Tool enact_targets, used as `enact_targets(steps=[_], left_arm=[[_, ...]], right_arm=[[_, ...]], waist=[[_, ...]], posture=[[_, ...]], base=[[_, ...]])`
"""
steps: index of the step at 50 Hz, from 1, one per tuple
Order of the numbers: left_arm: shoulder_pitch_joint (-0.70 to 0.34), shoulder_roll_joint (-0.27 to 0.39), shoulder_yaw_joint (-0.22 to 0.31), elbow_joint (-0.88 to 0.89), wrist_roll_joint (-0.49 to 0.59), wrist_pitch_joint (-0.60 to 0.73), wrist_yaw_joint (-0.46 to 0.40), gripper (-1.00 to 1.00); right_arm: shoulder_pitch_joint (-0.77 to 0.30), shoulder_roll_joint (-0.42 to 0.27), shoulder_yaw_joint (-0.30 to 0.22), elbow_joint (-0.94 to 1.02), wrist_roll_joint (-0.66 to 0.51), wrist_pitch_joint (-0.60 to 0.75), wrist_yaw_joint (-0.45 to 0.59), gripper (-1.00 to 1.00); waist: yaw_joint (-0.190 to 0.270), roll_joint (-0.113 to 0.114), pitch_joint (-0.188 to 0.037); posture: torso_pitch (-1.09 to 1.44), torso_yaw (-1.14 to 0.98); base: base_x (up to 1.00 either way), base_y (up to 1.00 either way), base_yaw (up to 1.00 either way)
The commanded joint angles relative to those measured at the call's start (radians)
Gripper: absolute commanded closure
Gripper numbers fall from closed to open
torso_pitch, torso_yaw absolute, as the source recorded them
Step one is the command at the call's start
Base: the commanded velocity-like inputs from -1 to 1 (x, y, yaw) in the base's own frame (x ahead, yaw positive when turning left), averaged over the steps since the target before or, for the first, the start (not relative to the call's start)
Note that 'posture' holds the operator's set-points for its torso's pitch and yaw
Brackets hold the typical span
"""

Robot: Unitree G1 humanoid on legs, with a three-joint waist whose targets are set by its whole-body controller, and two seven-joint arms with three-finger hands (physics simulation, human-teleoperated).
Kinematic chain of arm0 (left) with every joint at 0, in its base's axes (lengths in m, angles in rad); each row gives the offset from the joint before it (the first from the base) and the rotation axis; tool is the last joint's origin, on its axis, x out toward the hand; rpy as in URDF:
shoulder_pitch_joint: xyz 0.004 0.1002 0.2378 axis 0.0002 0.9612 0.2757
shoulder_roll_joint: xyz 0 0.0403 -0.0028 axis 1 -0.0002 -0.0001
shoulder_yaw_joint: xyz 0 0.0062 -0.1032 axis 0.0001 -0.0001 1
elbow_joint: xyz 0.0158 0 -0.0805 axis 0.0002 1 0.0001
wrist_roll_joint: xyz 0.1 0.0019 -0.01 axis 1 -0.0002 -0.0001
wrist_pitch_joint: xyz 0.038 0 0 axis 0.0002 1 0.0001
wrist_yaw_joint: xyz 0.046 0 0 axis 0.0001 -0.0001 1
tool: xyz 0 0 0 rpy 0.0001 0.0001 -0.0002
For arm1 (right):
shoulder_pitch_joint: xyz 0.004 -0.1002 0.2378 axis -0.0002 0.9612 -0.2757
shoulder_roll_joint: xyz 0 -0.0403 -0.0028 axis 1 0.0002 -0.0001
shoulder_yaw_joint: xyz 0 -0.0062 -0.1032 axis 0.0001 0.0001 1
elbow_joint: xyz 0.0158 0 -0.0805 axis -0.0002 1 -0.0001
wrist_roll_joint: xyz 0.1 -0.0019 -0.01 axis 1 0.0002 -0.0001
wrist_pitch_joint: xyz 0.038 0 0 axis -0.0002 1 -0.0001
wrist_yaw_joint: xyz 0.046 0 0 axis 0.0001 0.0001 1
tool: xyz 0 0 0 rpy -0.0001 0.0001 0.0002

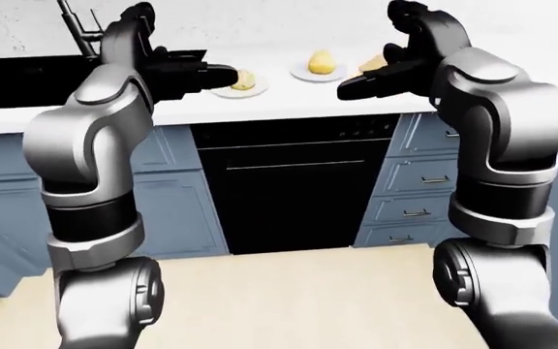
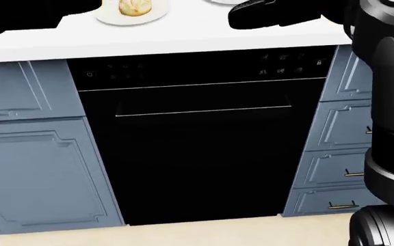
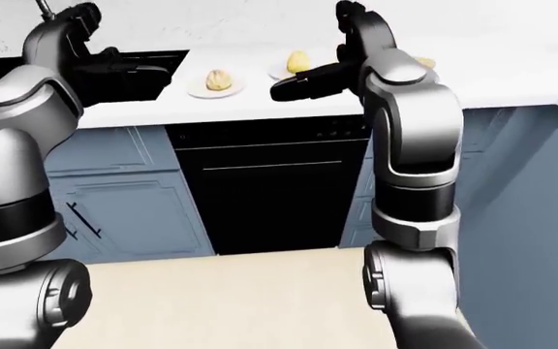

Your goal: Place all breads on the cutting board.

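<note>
Both hands raised over worktop near edge: left hand (image 1: 196, 73) & right hand (image 3: 303, 86) fingers extended, empty; bread (image 3: 219, 80) on plate (image 3: 199, 91), another (image 3: 298, 61) beyond; board partly hidden; risk: knocking plate.

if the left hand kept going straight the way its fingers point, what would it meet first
Probably the bread roll on its white plate: the left hand points right along the counter, fingertips just short of it, though depth is unclear.

2 pale golden bread rolls (image 3: 219, 79) (image 3: 298, 61), each on its own white plate, well apart, the cutting board partly hidden
</note>
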Motion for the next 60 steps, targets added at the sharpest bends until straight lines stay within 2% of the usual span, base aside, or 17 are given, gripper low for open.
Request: enact_targets(steps=[1, 9, 12, 13, 15, 20, 26, 35, 38, 40, 41, 43, 50, 54, 55, 56, 60], left_arm=[[-0.047, 0.004, -0.005, -0.028, -0.002, -0.033, -0.004, -1.00], [-0.049, 0.006, 0.000, -0.034, -0.005, -0.024, -0.004, -1.00], [-0.040, 0.007, -0.006, -0.035, -0.001, -0.030, -0.005, -1.00], [-0.040, 0.006, -0.007, -0.035, 0.000, -0.029, -0.006, -1.00], [-0.036, 0.004, -0.007, -0.033, 0.002, -0.035, -0.008, -1.00], [-0.046, 0.004, -0.005, -0.046, 0.001, -0.015, -0.007, -1.00], [-0.053, 0.000, -0.001, -0.042, -0.004, -0.012, -0.006, -1.00], [-0.055, 0.005, -0.002, -0.032, -0.003, -0.020, -0.009, -1.00], [-0.060, 0.004, -0.002, -0.039, -0.007, -0.009, -0.004, -1.00], [-0.056, 0.003, -0.004, -0.030, -0.005, -0.021, -0.007, -1.00], [-0.057, 0.004, -0.005, -0.026, -0.004, -0.024, -0.009, -1.00], [-0.050, 0.004, -0.005, -0.024, -0.003, -0.033, -0.011, -1.00], [-0.051, 0.003, -0.003, -0.034, -0.006, -0.020, -0.007, -1.00], [-0.046, 0.003, -0.003, -0.039, -0.007, -0.020, -0.007, -1.00], [-0.046, 0.004, -0.001, -0.041, -0.008, -0.017, -0.006, -1.00], [-0.042, 0.005, -0.001, -0.042, -0.008, -0.020, -0.007, -1.00], [-0.048, 0.007, 0.001, -0.041, -0.011, -0.015, -0.006, -1.00]], right_arm=[[-0.045, -0.022, -0.024, -0.037, -0.008, -0.031, -0.007, -1.00], [-0.041, -0.020, -0.024, -0.043, -0.005, -0.028, -0.009, -1.00], [-0.041, -0.021, -0.027, -0.042, -0.003, -0.030, -0.009, -1.00], [-0.038, -0.021, -0.027, -0.041, -0.003, -0.032, -0.009, -1.00], [-0.041, -0.021, -0.028, -0.042, -0.002, -0.029, -0.011, -1.00], [-0.038, -0.023, -0.030, -0.053, 0.004, -0.023, -0.012, -1.00], [-0.039, -0.024, -0.026, -0.051, 0.005, -0.022, -0.013, -1.00], [-0.044, -0.026, -0.025, -0.046, 0.005, -0.023, -0.011, -1.00], [-0.046, -0.027, -0.025, -0.047, 0.004, -0.019, -0.011, -1.00], [-0.044, -0.025, -0.025, -0.044, 0.003, -0.024, -0.011, -1.00], [-0.044, -0.024, -0.024, -0.041, 0.003, -0.026, -0.010, -1.00], [-0.049, -0.024, -0.024, -0.038, 0.003, -0.024, -0.010, -1.00], [-0.041, -0.024, -0.024, -0.049, 0.003, -0.018, -0.007, -1.00], [-0.042, -0.021, -0.023, -0.050, 0.003, -0.017, -0.007, -1.00], [-0.040, -0.019, -0.023, -0.052, 0.003, -0.017, -0.008, -1.00], [-0.038, -0.017, -0.023, -0.054, 0.003, -0.017, -0.009, -1.00], [-0.044, -0.017, -0.022, -0.050, 0.003, -0.016, -0.009, -1.00]], waist=[[-0.010, 0.007, -0.039], [0.002, -0.065, -0.036], [0.010, -0.150, -0.055], [0.004, -0.100, -0.042], [0.005, -0.122, -0.044], [0.002, -0.080, -0.034], [-0.024, 0.019, -0.060], [-0.003, -0.037, -0.037], [0.007, -0.084, -0.039], [0.011, -0.152, -0.056], [0.004, -0.099, -0.041], [0.004, -0.121, -0.043], [-0.003, -0.057, -0.031], [-0.022, 0.037, -0.072], [-0.009, 0.002, -0.042], [-0.015, 0.022, -0.036], [-0.007, -0.010, -0.045]], posture=[[0.00, 0.00], [0.00, 0.00], [0.00, 0.00], [0.00, 0.00], [0.00, 0.00], [0.00, 0.00], [0.00, 0.00], [0.00, 0.00], [0.00, 0.00], [0.00, 0.00], [0.00, 0.00], [0.00, 0.00], [0.00, 0.00], [0.00, 0.00], [0.00, 0.00], [0.00, 0.00], [0.00, 0.00]], base=[[0.20, 0.00, 0.00], [0.19, 0.00, 0.00], [0.20, 0.00, 0.00], [0.20, 0.00, 0.00], [0.19, 0.00, 0.00], [0.19, 0.00, 0.00], [0.19, 0.00, 0.00], [0.18, 0.00, 0.00], [0.18, 0.00, 0.00], [0.18, 0.00, 0.00], [0.18, 0.00, 0.00], [0.18, 0.00, 0.00], [0.19, 0.00, 0.00], [0.18, 0.00, 0.00], [0.19, 0.00, 0.00], [0.18, 0.00, 0.00], [0.18, 0.00, 0.00]])
